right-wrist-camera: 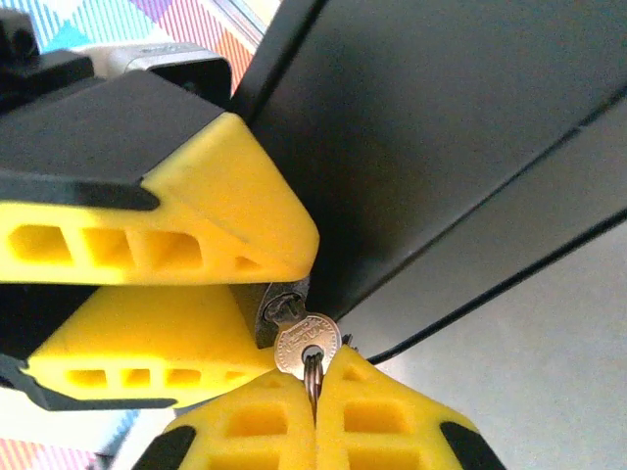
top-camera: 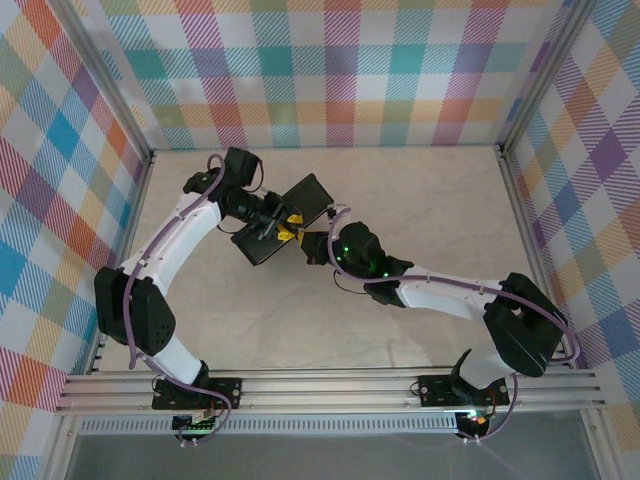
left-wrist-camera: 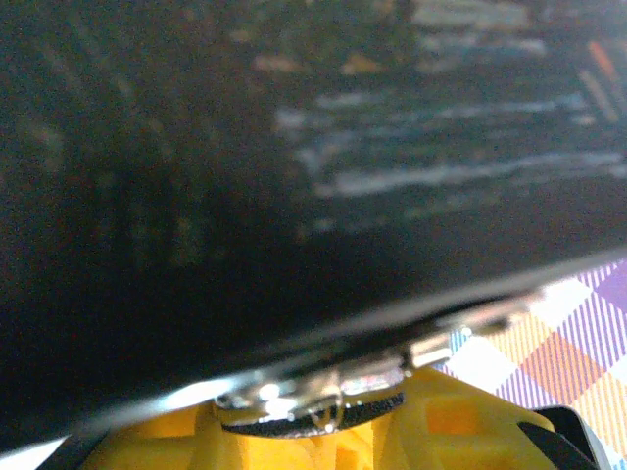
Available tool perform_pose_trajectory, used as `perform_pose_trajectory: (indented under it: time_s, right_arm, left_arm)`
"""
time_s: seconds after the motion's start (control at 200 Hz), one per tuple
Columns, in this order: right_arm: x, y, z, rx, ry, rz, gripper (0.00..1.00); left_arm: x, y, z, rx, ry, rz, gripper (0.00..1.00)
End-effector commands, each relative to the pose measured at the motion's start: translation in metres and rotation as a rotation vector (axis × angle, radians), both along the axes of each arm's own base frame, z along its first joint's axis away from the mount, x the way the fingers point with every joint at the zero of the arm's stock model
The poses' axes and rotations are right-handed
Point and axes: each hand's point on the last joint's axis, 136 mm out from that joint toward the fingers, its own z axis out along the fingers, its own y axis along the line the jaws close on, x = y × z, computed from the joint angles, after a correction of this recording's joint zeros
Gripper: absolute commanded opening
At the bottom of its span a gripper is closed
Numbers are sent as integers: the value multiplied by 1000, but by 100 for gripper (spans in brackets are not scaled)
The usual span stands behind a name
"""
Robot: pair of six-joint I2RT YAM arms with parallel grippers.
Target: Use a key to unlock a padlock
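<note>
- Right gripper pinched shut on key; blade seated in padlock.
- Left gripper clamps padlock.
- Next, probably: let go of key while holding lock steady.

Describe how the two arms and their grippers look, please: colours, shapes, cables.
The left arm and the right arm have white links with bulky black joint housings. A purple cable runs along each. Green lights glow near the right wrist. The right gripper has yellow wedge-shaped fingers with moulded hollows and black bases; the left gripper looks the same.
</note>
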Motion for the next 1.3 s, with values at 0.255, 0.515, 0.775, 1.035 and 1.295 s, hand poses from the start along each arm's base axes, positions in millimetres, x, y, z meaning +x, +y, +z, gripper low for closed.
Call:
perform_pose_trajectory:
  time_s: [0.255,0.515,0.775,1.035,1.295]
  right_arm:
    - [11,-5,50,332,236,-76,0]
    - [13,-22,44,394,303,-54,0]
    - [-8,-33,67,-53,-53,144,27]
    - [-26,-39,56,-357,-331,362,23]
    - [-41,-17,33,-736,-868,501,27]
  left_arm:
    - [-2,4,19,14,-96,-3,0]
    - [-3,2,22,9,-126,-34,0]
    - [-5,9,14,43,-112,-72,0]
    - [-7,4,22,1,-102,-76,0]
    - [-13,4,29,-9,-86,-84,0]
